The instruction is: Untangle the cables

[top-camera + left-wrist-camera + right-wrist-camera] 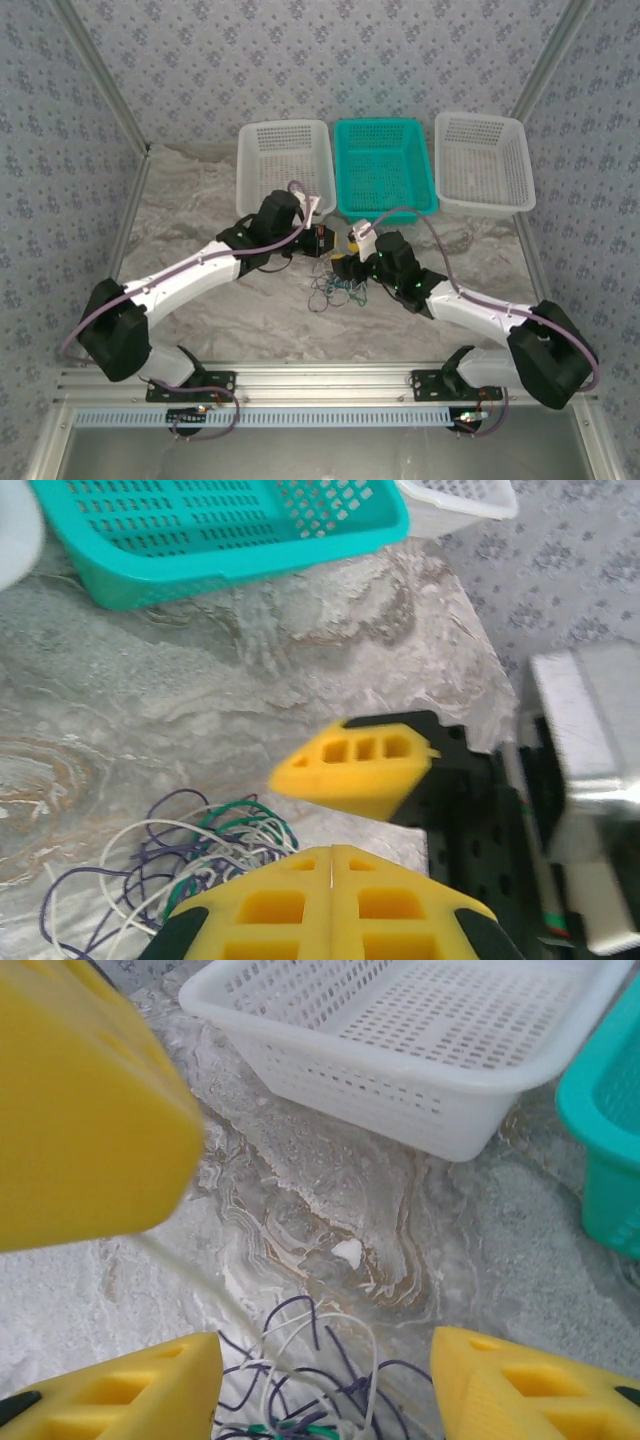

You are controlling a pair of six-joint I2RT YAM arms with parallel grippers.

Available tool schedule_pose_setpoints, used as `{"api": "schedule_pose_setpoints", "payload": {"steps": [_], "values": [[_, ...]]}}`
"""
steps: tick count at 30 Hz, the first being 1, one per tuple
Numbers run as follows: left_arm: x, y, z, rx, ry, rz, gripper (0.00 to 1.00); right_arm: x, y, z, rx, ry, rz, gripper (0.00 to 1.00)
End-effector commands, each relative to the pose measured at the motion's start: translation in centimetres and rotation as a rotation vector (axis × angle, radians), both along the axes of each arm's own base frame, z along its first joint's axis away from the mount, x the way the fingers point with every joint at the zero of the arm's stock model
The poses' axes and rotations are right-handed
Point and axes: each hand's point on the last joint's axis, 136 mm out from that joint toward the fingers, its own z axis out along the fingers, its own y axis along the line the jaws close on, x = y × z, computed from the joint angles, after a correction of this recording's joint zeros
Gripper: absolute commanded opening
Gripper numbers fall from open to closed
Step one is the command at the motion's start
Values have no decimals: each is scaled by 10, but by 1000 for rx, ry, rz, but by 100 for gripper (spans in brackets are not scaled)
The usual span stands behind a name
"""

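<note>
Three baskets [385,165] line the marbled table [220,320]; left jaws together, right jaws apart near cables [335,292].

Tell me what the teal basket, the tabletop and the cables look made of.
Teal basket: moulded plastic, slightly glossy, with slotted walls.
Tabletop: matte and marble-patterned; stone or printed sheet, unclear.
Cables: thin limp wires with smooth purple, white and green insulation, likely plastic.

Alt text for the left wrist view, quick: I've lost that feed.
The left pincer is shut, its yellow fingers pressed together at the edge of a loose tangle of thin white, purple and green cables on the marbled table. Another yellow finger hangs just ahead, and a teal basket stands beyond.
</note>
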Motion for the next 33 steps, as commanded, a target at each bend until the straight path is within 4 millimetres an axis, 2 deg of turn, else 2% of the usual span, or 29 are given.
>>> {"api": "schedule_pose_setpoints", "payload": {"steps": [1, 3, 6, 9, 12, 13, 15, 16, 17, 18, 21, 25, 27, 31, 33], "values": [[-17, -9, 61, -100, -108, -89, 0, 16, 12, 36, 48, -174, 21, 55], [-21, -9, 73, -118, -134, -102, 0, 17, 21, 41, 71, -189, 49, 38], [-19, -1, 79, -100, -168, -67, 0, 23, 26, 47, 119, -188, 28, 0], [-14, 11, 78, -58, -197, -14, 0, 23, 30, 46, 160, -144, 16, 0], [-10, 21, 78, -41, -222, 37, 0, 23, 22, 47, 209, -104, -51, 0], [-9, 24, 77, -38, -232, 52, 4, 23, 18, 49, 224, -90, -75, 0], [-7, 28, 75, -36, -257, 73, 37, 24, 9, 56, 253, -64, -123, 0], [-7, 29, 72, -45, -273, 69, 59, 25, 2, 61, 275, -44, -157, 0], [-8, 29, 69, -63, -295, 64, 71, 26, -5, 67, 304, -19, -184, 0], [-10, 28, 65, -82, -313, 55, 77, 28, -11, 73, 334, 0, -195, 0], [-21, 20, 49, -163, -387, -21, 83, 30, -23, 94, 474, 95, -209, 0], [-27, 8, 33, -206, -442, -102, 92, 22, -14, 121, 575, 152, -122, 0], [-17, 5, 20, -157, -447, -91, 95, 15, -9, 133, 598, 161, -82, 0], [-4, -10, 1, -114, -411, -106, 96, 13, -9, 150, 630, 181, -78, 0], [12, -12, -14, -73, -373, -44, 96, 9, -7, 159, 636, 183, -55, 0]]}}
